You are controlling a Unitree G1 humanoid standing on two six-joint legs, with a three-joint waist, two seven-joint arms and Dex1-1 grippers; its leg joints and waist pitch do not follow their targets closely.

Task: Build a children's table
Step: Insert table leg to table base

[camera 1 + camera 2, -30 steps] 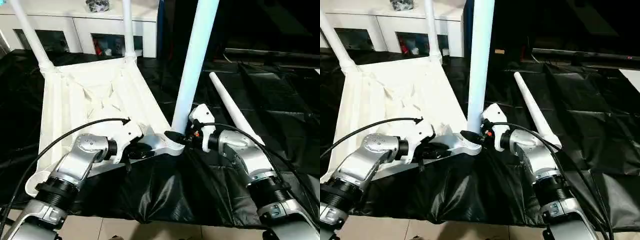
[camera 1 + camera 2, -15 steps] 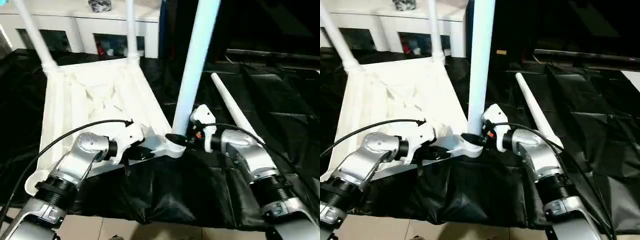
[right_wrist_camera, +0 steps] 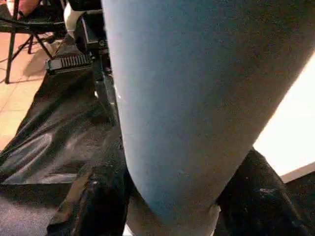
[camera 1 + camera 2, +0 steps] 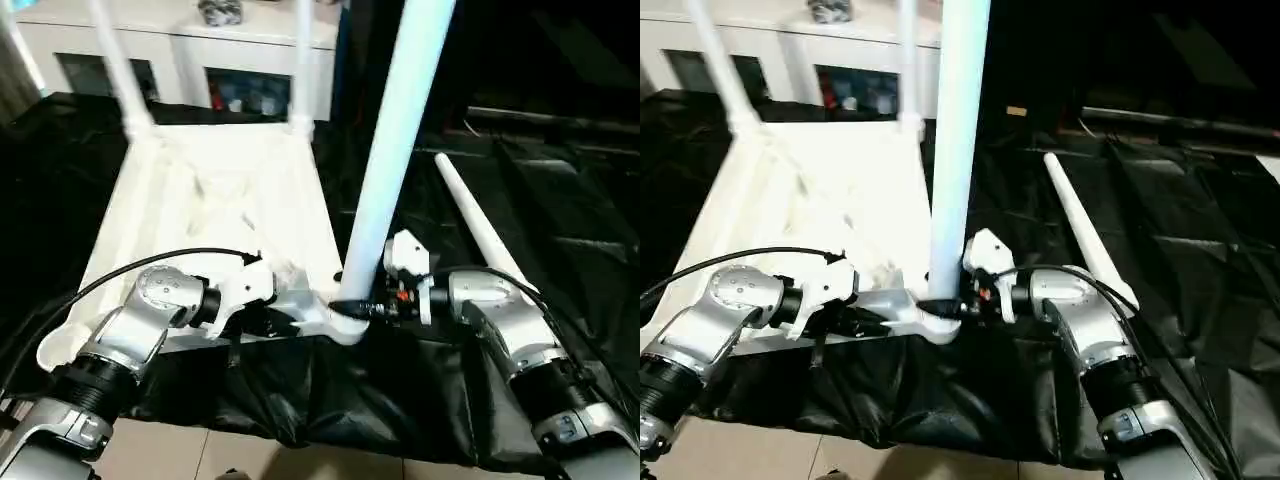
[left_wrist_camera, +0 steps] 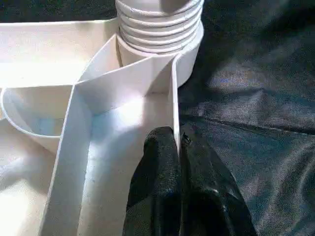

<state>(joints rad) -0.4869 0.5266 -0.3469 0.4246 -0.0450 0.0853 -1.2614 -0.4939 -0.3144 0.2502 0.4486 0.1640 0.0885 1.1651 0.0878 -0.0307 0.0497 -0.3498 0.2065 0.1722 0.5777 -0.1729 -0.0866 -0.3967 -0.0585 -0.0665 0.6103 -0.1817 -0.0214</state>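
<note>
The children's table top (image 4: 220,200) lies upside down on a black sheet, ribbed side up. Two legs (image 4: 120,70) (image 4: 300,60) stand in its far corner sockets. A third leg (image 4: 395,150) stands upright in the near right socket (image 4: 340,322); its threaded base (image 5: 160,24) sits in that socket. My right gripper (image 4: 362,308) is shut on this leg just above the socket, one finger (image 3: 98,201) on each side. My left gripper (image 5: 178,140) is shut on a thin upright rib (image 5: 174,98) of the top beside the same socket. A fourth leg (image 4: 480,225) lies loose on the sheet to the right.
A white cabinet (image 4: 180,60) with glass doors stands behind the table top. The black sheet (image 4: 560,220) covers the work table to the right. Tiled floor (image 4: 250,460) shows at the sheet's near edge, close to my forearms.
The head camera has shifted and tilted, so the whole scene sits differently. Both grippers keep their places at the near right corner, and the leg stays upright.
</note>
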